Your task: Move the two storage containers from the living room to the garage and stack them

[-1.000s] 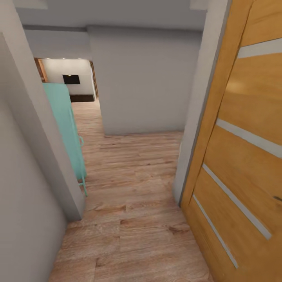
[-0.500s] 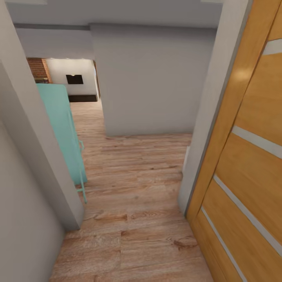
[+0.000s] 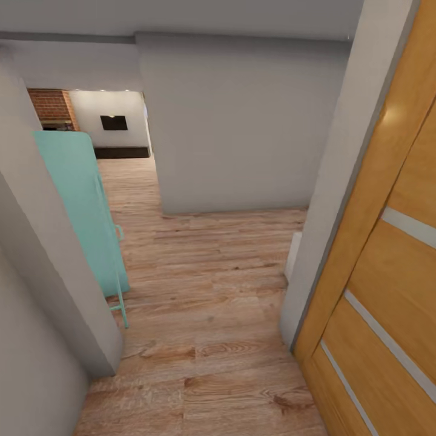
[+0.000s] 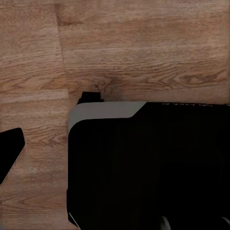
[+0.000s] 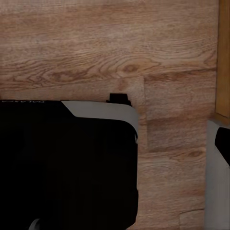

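Transit step: robot is in a doorway, heading over light wood plank floor [image 3: 206,303] toward the living room [image 3: 91,124], glimpsed far down the hall by its red brick fireplace [image 3: 49,106] and a dark wall TV [image 3: 113,123]. No storage containers appear in these pictures; presumably they sit in that far room.

The open wooden door [image 3: 387,254] stands close at right, a grey wall corner [image 3: 54,266] close at left, with a mint-green standing panel [image 3: 79,206] just beyond it.

Both wrist views look down at floor planks and the robot's black base [image 4: 148,167]. Finger spread of either gripper cannot be told.

To do it well: keep centred between door and wall corner, then bear left along the hall, clearing the panel's thin leg.
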